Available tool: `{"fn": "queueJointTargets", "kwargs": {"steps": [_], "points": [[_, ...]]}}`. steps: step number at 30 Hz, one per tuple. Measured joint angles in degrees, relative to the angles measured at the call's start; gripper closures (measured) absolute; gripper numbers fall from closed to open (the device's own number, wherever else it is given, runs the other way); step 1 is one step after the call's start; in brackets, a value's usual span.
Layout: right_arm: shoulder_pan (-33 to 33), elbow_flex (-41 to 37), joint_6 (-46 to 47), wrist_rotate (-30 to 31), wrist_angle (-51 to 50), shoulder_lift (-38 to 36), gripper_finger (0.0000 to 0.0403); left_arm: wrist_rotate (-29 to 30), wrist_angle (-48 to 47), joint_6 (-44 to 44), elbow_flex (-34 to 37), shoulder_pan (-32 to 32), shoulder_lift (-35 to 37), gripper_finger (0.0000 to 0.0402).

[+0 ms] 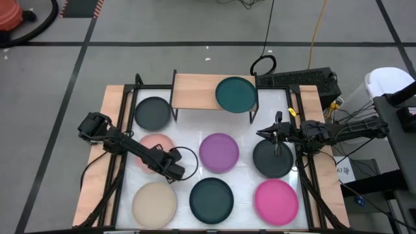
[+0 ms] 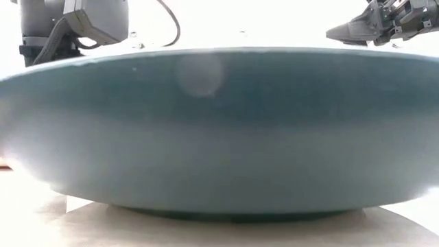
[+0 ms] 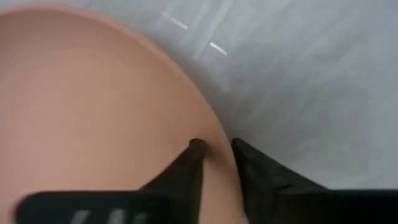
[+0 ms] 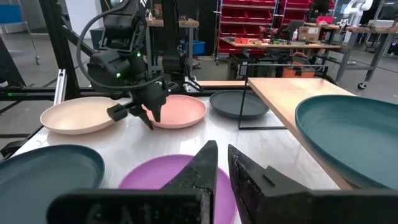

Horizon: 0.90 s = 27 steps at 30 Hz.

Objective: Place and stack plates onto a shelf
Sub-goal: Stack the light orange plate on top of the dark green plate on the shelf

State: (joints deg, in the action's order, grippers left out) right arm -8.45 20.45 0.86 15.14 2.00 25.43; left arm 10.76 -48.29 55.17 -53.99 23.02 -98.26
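The left gripper [image 1: 174, 170] is down at the right edge of the salmon pink plate [image 1: 153, 145], in the left middle of the white tabletop [image 1: 244, 182]. In the left wrist view its two dark fingers [image 3: 186, 171] straddle the rim of that plate [image 3: 93, 112], one tip over the inside and the other outside over the white surface, with a small gap between them and not clearly pressing on the rim. The right wrist view shows the same gripper [image 4: 149, 112] with its tips at the pink plate's [image 4: 180, 111] near edge.

The right gripper [image 1: 268, 135] hovers above the far edge of a black plate [image 1: 273, 160] on the right of the table. In the right wrist view its fingers [image 4: 205, 165] stand close together with a narrow slit between them and nothing in it.

The shelf [image 1: 195, 91], a light-wood board on thin black legs, stands at the far middle of the table. One dark teal plate [image 1: 236, 94] lies on its right half; the left half is bare wood. Another black plate [image 1: 153, 113] rests on the table just left of the shelf.

The purple plate [image 1: 219, 152] sits in the centre, between the pink and the black plates. Along the near edge lie, from left to right, a beige plate [image 1: 155, 202], a second dark teal plate [image 1: 211, 199] and a magenta plate [image 1: 276, 201], each apart from the others. The low view is almost filled by the side of a dark teal plate [image 2: 219, 130].
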Motion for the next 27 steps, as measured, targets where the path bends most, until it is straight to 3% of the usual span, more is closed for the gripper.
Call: {"fn": "queueJointTargets", "kwargs": {"steps": [3, 8, 13, 18, 22, 27], "points": [[0.0, 0.0, 0.0, 0.0, 0.1, 0.0, 0.0380, 0.4, -1.2, -1.7, -0.6, 0.0, 1.5, 0.0382], [0.0, 0.0, 0.0, 0.0, 0.1, 0.0, 0.0380, 1.8, -5.6, -2.3, -5.6, 0.4, 4.6, 0.0387], [0.0, 0.0, 0.0, 0.0, 0.1, 0.0, 0.0380, 5.0, -8.4, -10.1, -15.9, 1.7, 6.7, 0.0388], [0.0, 0.0, 0.0, 0.5, 0.1, 0.0, 0.0380, 18.1, -5.4, -22.9, -25.7, 2.1, 7.4, 0.0388], [0.0, 0.0, 0.0, 1.5, 0.1, 0.0, 0.0380, 27.1, -0.5, -37.1, -28.9, 0.1, 7.3, 0.0388], [0.0, 0.0, 0.4, 1.4, 0.1, 0.0, 0.0380, 28.6, 11.3, -60.2, -29.7, -7.4, 7.3, 0.0388]]}}
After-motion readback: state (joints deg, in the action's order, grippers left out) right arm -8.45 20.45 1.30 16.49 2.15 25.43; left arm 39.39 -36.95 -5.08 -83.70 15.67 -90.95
